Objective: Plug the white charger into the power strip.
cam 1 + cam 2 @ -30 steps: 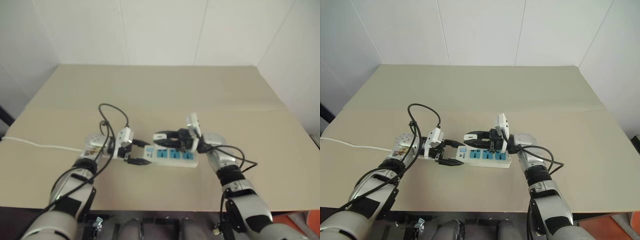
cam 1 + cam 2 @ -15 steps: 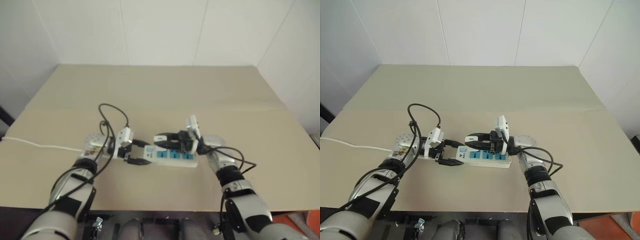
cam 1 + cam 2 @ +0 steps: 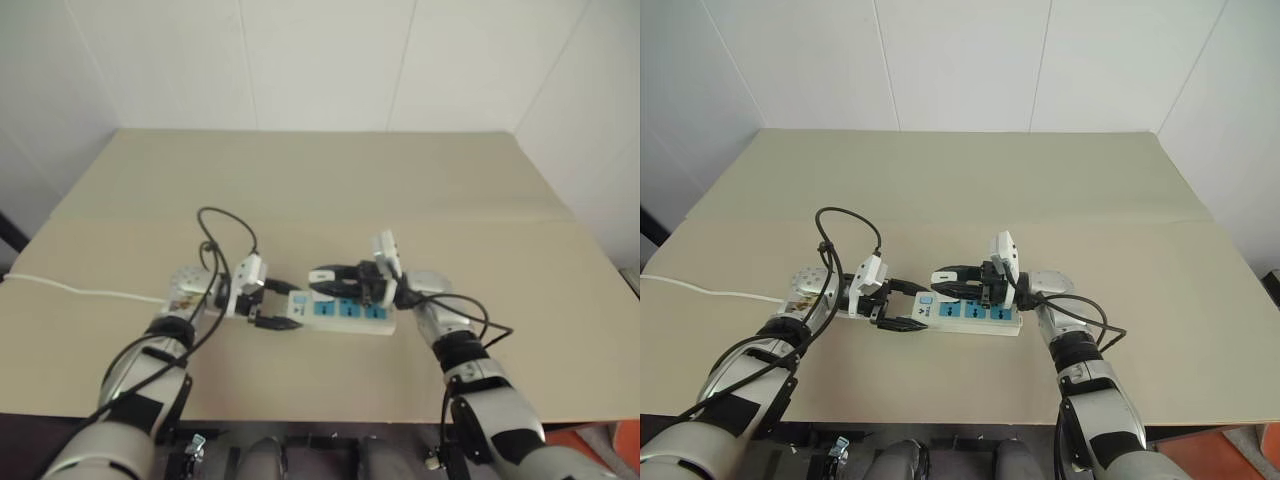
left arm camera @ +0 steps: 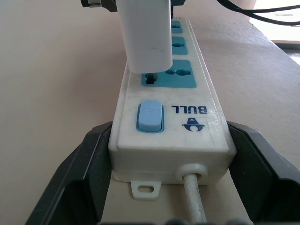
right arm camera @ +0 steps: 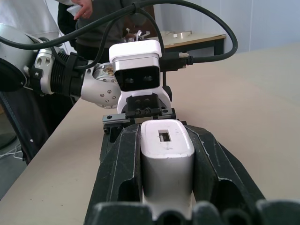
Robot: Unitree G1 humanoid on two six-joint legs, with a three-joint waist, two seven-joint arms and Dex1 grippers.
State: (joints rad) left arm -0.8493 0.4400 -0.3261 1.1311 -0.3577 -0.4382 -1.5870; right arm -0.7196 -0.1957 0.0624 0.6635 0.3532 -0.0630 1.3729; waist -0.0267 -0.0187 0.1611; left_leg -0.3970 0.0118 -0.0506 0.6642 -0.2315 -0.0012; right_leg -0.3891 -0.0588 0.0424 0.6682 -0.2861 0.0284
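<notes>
Left wrist view showed the white charger [image 4: 146, 35] standing upright over the power strip [image 4: 171, 126], its lower end at the blue outlet face nearest the switch end; one slot of that outlet showed just below the charger's edge, and whether the prongs were fully seated could not be told. On the strip, the blue switch [image 4: 149, 116] lay between that outlet and the end where the thin white cord [image 4: 195, 201] left the casing. The left gripper [image 4: 171, 187] was clenched on the strip's switch end, one black finger pressed against each long side. The right gripper [image 5: 167, 171] was closed on the charger, its two black fingers [image 5: 125, 173] flanking the white body, with the charger's end face and small rectangular port turned toward that wrist camera. From the head views, the strip [image 3: 970, 312] lay flat on the beige table [image 3: 970, 180], the left gripper [image 3: 898, 305] at its left end and the right gripper [image 3: 945, 278] reaching over the strip from its right end, so the two grippers faced each other across it. The cord [image 3: 700, 290] ran from the strip's left end away to the table's left edge. Beyond the strip, the right wrist view showed a person [image 5: 93, 18] standing past the table's edge.
</notes>
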